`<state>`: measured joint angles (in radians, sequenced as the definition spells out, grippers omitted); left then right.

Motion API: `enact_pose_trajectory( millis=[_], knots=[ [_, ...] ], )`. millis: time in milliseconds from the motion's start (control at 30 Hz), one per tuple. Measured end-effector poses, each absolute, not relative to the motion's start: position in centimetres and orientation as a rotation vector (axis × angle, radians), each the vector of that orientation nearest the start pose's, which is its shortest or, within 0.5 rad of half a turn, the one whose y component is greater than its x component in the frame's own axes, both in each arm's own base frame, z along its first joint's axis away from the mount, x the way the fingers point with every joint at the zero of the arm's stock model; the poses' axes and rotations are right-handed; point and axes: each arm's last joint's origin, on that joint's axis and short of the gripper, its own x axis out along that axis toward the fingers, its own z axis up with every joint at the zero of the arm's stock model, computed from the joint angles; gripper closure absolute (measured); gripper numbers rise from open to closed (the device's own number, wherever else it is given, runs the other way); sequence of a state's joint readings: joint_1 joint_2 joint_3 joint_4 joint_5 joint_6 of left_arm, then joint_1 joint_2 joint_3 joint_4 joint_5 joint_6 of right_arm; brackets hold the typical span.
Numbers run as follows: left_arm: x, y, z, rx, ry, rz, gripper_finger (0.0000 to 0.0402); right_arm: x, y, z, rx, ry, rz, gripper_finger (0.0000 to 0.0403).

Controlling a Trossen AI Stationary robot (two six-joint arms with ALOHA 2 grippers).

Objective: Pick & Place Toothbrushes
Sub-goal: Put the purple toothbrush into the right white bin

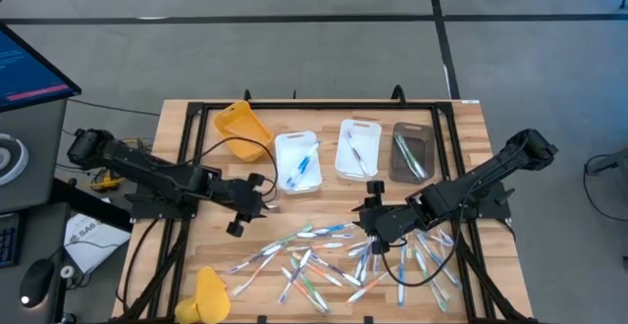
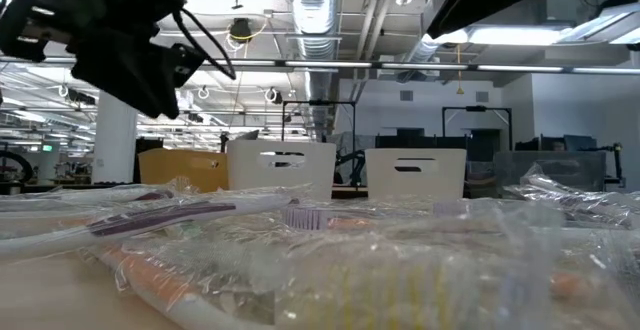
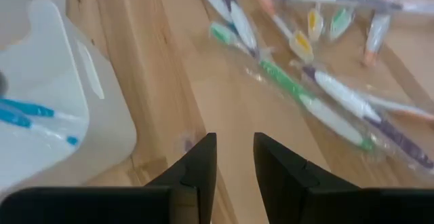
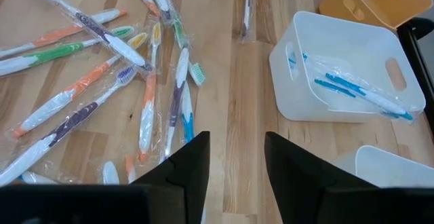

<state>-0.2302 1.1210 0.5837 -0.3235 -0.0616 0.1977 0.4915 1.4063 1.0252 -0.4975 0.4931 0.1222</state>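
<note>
**Toothbrushes spread loose across the near table**

Toothbrushes (image 1: 339, 255) lie scattered in their wrappers on the near half of your wooden table (image 1: 324, 216), with a few blue ones already in the white tray (image 1: 297, 162) at the far side. Your left gripper (image 3: 232, 163) hovers near that tray, jaws slightly parted and empty. Your right gripper (image 4: 235, 159) hangs over the pile's far edge, jaws parted, holding nothing.

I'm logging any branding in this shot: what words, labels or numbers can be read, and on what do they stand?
None can be read.
The paper sheet left of the table carries dark print, too small to read.
The monitor shows lines of text, too small.
The toothbrushes show no legible marks.
</note>
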Motion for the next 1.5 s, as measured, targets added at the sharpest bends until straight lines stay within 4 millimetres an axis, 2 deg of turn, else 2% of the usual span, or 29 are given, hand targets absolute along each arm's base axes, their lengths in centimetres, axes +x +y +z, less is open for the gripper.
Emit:
enact_pose_trajectory(
  millis=[233, 367, 533, 1033, 1300, 1500],
  knots=[
    [19.3, -4.3, 17.2, 0.318, 0.909, -0.248, 0.0309, 25.9, 12.3, 25.7, -0.297, 0.77, -0.05, 0.0268],
    [18.9, -4.2, 16.5, 0.32, 0.924, -0.246, 0.0309, 25.9, 12.3, 25.7, -0.297, 0.77, -0.05, 0.027],
    [18.7, -3.9, 16.0, 0.362, 0.93, -0.159, 0.0306, 25.9, 12.3, 25.7, -0.297, 0.77, -0.05, 0.0268],
    [18.9, -3.7, 16.1, 0.3, 0.914, -0.085, 0.02, 25.9, 12.3, 25.7, -0.295, 0.767, -0.05, 0.027],
    [19.0, -3.5, 16.0, 0.276, 0.922, -0.095, 0.0188, 25.9, 12.3, 25.7, -0.295, 0.766, -0.05, 0.027],
    [19.0, -3.6, 14.5, 0.259, 0.959, -0.099, 0.0192, 25.9, 12.3, 25.7, -0.295, 0.766, -0.05, 0.0267]
  ],
)
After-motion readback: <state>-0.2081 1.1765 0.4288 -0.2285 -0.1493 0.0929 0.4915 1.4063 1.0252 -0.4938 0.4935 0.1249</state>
